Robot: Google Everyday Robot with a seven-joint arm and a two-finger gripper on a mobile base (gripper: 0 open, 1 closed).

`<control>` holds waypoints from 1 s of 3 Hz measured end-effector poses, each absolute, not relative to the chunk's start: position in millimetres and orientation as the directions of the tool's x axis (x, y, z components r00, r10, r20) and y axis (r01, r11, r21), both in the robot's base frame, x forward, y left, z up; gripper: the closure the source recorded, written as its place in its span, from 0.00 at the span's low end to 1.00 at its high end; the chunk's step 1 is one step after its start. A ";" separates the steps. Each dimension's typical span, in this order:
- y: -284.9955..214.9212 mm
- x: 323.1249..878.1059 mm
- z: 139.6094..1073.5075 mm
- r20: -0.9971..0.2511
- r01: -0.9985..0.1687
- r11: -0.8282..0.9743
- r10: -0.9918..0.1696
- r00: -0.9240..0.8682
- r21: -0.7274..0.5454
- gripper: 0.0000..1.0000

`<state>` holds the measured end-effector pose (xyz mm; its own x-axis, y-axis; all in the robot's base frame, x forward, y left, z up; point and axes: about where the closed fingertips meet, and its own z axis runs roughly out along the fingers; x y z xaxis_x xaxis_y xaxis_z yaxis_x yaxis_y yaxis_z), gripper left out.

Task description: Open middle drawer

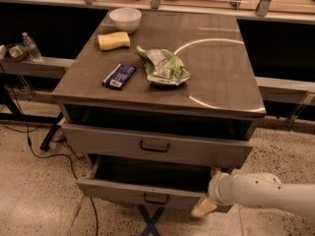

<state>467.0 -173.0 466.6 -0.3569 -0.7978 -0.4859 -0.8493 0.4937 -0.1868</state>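
Observation:
The middle drawer (118,188) is the low grey front with a small dark loop handle (156,199), below the taller-fronted drawer (155,146). It stands pulled out part way, and its dark inside shows behind the front. My gripper (205,204), on a white arm (266,193) that comes in from the right, is at the right end of this drawer's front, touching or very near the corner.
On the cabinet top (221,77) lie a white bowl (125,18), a yellow sponge (113,40), a dark blue packet (119,75) and a green chip bag (162,68). A blue X of tape is on the floor under the drawers. Cables trail at the left.

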 end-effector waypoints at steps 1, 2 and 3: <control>-172.7 475.9 475.1 -0.492 -0.852 0.483 -0.803 -0.338 -0.203 0.25; -171.4 483.7 473.1 -0.496 -0.853 0.483 -0.800 -0.337 -0.200 0.47; -172.8 489.3 465.1 -0.499 -0.847 0.498 -0.791 -0.354 -0.187 0.70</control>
<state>489.3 -172.8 465.1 -0.3542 -0.7906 -0.4995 -0.8470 0.4976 -0.1870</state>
